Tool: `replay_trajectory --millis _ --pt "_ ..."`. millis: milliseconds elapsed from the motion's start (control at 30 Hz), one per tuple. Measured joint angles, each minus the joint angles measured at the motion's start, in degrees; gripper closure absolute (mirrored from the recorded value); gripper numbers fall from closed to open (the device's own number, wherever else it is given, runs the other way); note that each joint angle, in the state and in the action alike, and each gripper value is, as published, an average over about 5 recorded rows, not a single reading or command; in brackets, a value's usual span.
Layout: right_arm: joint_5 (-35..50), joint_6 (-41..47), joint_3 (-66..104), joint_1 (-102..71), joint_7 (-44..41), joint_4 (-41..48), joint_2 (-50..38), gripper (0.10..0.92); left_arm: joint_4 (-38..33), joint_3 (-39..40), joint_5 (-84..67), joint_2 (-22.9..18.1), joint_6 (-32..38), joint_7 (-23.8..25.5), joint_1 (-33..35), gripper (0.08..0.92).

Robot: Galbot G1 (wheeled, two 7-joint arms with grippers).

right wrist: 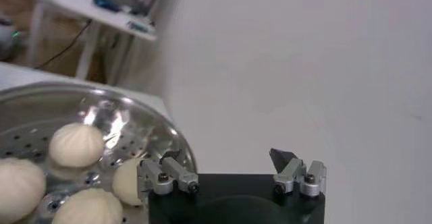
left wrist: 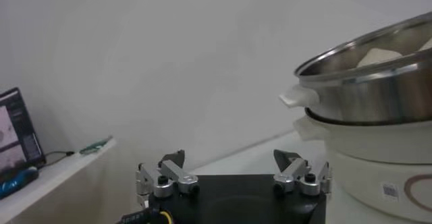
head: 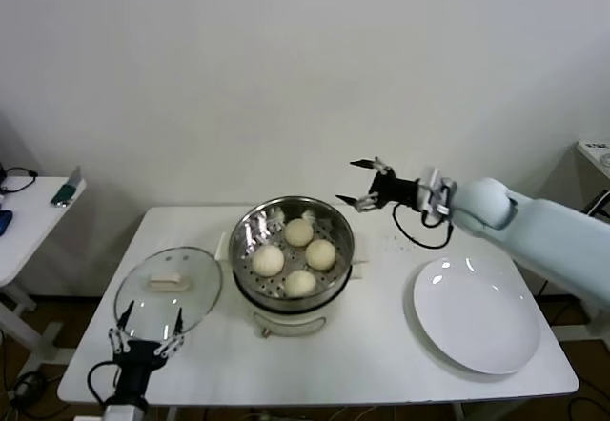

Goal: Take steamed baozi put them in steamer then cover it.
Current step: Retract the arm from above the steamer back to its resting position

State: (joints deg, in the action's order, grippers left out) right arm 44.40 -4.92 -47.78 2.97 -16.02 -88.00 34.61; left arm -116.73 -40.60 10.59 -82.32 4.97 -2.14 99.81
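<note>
My left gripper (head: 145, 345) sits wide open and empty at the desk (head: 381, 345) edge, right by the cover (head: 169, 290) lying flat, ready to grab. All four baozi (head: 299, 231) are in the steamer (head: 292, 250), so my right gripper (head: 367, 185) hovers open and empty just past it, with the plate (head: 477, 316) bare.

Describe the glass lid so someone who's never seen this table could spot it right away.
Start at the white table and find the steel steamer holding four buns in the middle. The lid lies flat to its left, near the left edge. Unlike the solid white plate on the right, it is see-through with a white handle.
</note>
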Motion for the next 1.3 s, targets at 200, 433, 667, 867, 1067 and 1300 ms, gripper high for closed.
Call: replay_trajectory --millis 200,433,667,867,1067,1300 --pt "-4.23 -1.74 20.42 -19.35 2.04 -1.86 -0.20 0.203 -0.89 -0.39 4.18 0.03 -0.53 -0.64 0.18 0.177" --pt "-8.54 -2.20 40.35 -38.97 3.20 -3.98 3.54 0.203 -2.05 -1.74 12.58 0.93 -1.19 -0.79 0.50 0.177" --pt "-11.73 -0.77 55.53 -54.52 3.48 -6.39 9.87 0.203 -3.19 -2.74 27.60 1.59 -1.41 -0.38 -0.14 0.177" --pt "-13.83 0.39 65.47 -64.91 3.43 -8.39 15.20 0.203 -2.73 -2.76 43.49 2.67 -2.41 0.25 -1.30 0.177" --pt "-15.28 1.45 72.30 -72.33 3.09 -9.13 18.62 0.203 0.01 -1.48 56.28 4.14 -3.58 0.22 -3.69 0.177" --pt "-16.98 2.68 76.32 -76.44 2.40 -8.99 20.39 0.203 6.47 0.01 64.79 6.28 -4.21 0.03 -8.46 0.177"
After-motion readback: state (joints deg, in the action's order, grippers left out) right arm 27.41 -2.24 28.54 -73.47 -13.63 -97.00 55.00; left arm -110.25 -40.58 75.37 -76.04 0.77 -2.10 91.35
